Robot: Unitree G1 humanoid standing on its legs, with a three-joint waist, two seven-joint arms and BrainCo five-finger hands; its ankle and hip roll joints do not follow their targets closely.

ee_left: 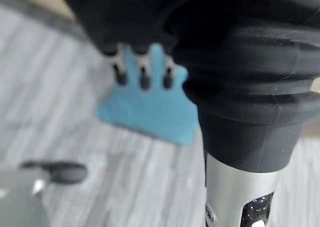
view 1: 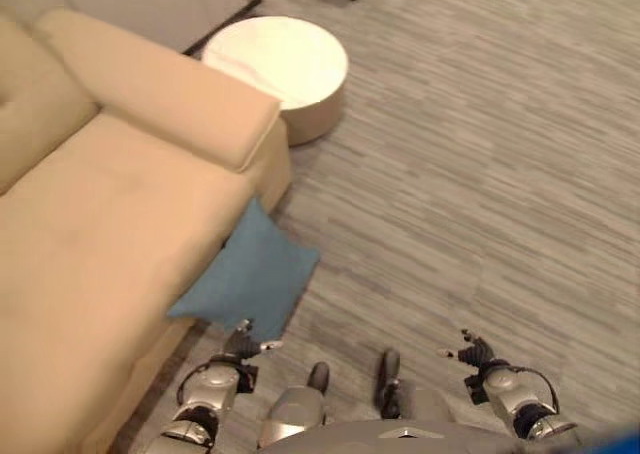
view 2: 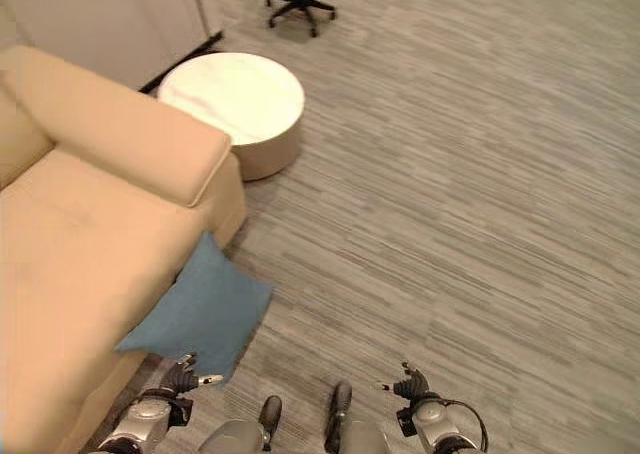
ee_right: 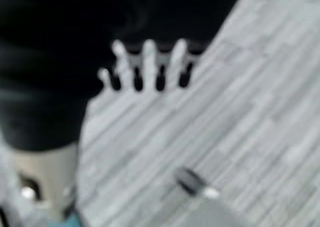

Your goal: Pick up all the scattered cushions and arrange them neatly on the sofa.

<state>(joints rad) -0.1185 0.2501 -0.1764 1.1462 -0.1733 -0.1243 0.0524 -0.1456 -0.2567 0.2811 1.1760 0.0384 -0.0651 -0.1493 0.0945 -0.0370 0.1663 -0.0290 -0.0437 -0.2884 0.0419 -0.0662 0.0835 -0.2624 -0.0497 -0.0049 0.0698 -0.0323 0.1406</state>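
A blue cushion lies on the grey carpet, leaning against the front of the beige sofa near its armrest. My left hand hovers just short of the cushion's near corner, fingers straight and holding nothing. The left wrist view shows the cushion past those fingers. Off to the right, my right hand hangs low over bare carpet, its fingers straight and empty.
A round white low table stands beside the sofa's armrest. An office chair base sits farther back. A white wall panel runs behind the sofa. Grey carpet spreads to the right.
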